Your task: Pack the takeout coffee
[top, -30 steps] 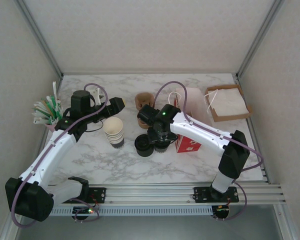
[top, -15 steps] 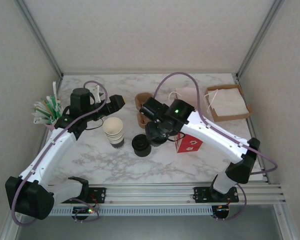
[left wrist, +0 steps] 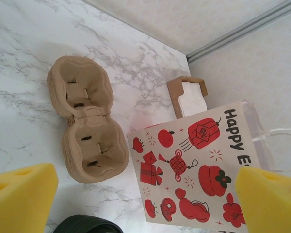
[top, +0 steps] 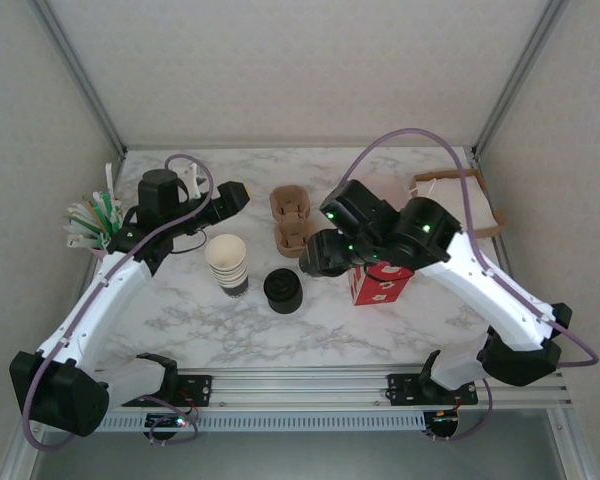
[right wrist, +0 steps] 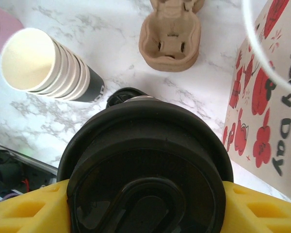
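Holding the takeout coffee (right wrist: 145, 160) aloft, the right end effector (right wrist: 145, 206) grasps its lid and likely must next centre it over a cup carrier (right wrist: 170, 36) pocket, while the left end effector (left wrist: 145, 196) hangs released.

Marble-pattern tabletop (top: 330, 330) is spread beneath and around the right gripper (top: 316, 258). Pale textured wall panels (top: 300, 60) are set beyond it and to both its sides, joined by aluminium corner struts (top: 78, 75). A slotted aluminium rail (top: 300, 385) is mounted nearside of it. Lighting is even; shadows are soft.
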Controlling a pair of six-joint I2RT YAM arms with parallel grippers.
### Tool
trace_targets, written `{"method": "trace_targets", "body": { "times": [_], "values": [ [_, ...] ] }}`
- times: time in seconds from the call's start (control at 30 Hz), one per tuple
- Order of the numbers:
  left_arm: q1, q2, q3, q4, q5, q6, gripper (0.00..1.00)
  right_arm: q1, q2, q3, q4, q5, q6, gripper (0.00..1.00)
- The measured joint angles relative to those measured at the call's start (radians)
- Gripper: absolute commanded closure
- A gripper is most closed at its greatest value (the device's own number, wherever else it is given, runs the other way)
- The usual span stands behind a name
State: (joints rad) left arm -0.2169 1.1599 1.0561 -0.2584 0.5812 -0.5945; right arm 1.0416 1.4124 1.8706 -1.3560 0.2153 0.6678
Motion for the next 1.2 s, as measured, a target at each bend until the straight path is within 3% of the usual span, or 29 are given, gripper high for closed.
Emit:
{"method": "trace_targets", "body": {
  "times": [0.4, 0.83, 1.2],
  "values": [
    [-0.055, 0.049, 0.064, -0.001, -0.005, -0.004, 0.07, 0.003, -0.138, 0.087, -0.023, 0.061, -0.003, 0.37],
    [-0.108, 0.111, 0.147, -0.008, -0.027, -0.004, 0.07, 0.004, -0.265, 0.154, -0.095, 0.217, -0.002, 0.38],
    [-0.185, 0.178, 0.239, -0.008, -0.035, -0.004, 0.08, 0.001, -0.247, 0.244, -0.232, 0.369, 0.008, 0.38]
  ]
}}
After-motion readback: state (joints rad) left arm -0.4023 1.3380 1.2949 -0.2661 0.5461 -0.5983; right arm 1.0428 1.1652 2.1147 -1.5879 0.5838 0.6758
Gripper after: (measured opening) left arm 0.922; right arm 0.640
